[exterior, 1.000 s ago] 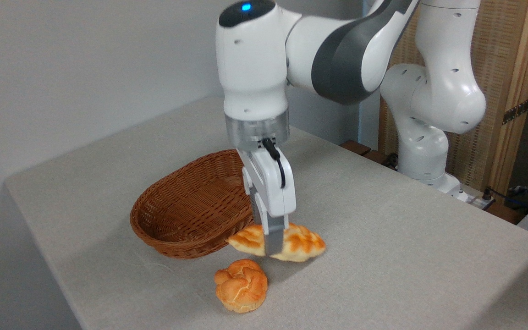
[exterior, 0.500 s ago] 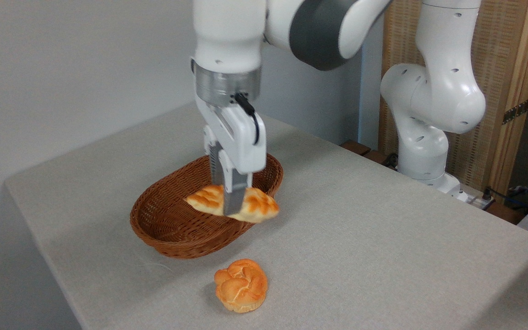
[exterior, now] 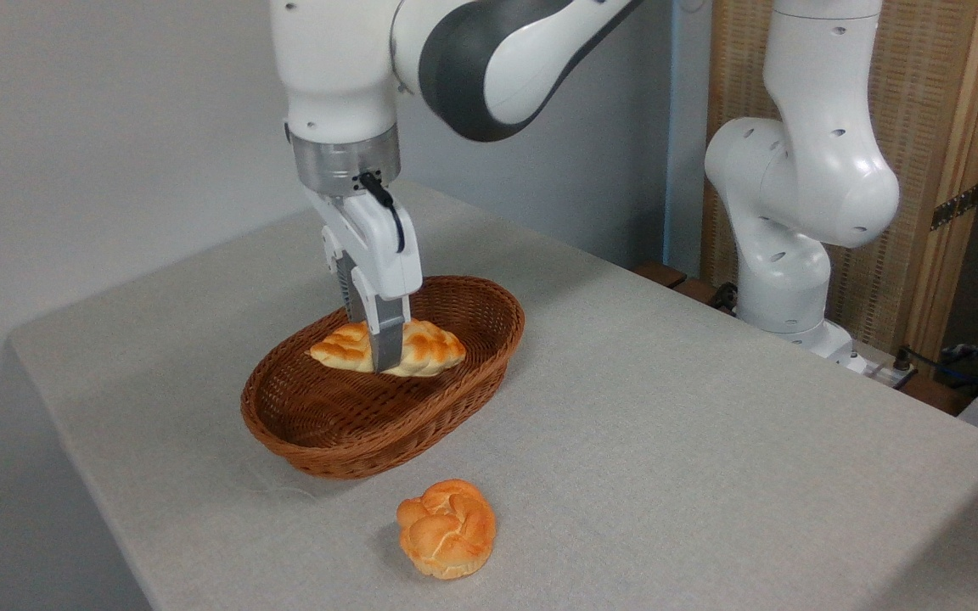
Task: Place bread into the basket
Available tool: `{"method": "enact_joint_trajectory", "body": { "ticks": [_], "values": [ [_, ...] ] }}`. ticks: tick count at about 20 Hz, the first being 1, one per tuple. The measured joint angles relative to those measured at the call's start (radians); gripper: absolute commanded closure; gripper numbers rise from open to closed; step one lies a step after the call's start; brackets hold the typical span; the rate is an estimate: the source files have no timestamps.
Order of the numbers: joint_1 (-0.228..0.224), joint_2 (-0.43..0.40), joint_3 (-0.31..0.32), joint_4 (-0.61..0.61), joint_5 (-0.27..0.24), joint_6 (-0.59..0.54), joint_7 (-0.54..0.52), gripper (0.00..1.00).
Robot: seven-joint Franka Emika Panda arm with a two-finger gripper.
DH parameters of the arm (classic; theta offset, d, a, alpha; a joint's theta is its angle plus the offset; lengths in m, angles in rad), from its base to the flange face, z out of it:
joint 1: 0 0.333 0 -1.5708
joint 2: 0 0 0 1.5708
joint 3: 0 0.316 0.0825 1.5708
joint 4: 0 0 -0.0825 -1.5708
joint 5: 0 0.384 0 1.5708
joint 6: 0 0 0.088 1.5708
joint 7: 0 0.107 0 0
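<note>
Gripper pinches bread over basket — far finger hidden, contact w/ weave unclear.

Fingers downward, clamped, arm overhead

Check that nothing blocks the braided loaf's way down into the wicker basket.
Nothing visible does. The gripper holds the braided loaf over the wicker basket, whose inside looks empty beneath it. The round bun lies on the table outside it.

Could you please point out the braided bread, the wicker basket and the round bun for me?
bread (exterior: 429, 346): camera view, right half of plaited top.
basket (exterior: 345, 450): camera view, near outer wall.
round bun (exterior: 446, 526): camera view, knotted top.
</note>
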Motion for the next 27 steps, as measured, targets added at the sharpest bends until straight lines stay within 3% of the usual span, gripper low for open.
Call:
{"method": "enact_joint_trajectory", "body": {
  "ticks": [14,20,24,27],
  "values": [
    [0.012,0.024,0.005,0.052,0.0,0.001,-0.013,0.0],
    [0.021,0.01,0.078,0.116,0.002,-0.001,-0.038,0.0],
    [0.022,-0.007,0.094,0.146,0.059,-0.003,-0.087,0.0],
    [0.022,-0.012,0.103,0.159,0.074,-0.037,-0.12,0.0]
  ]
}}
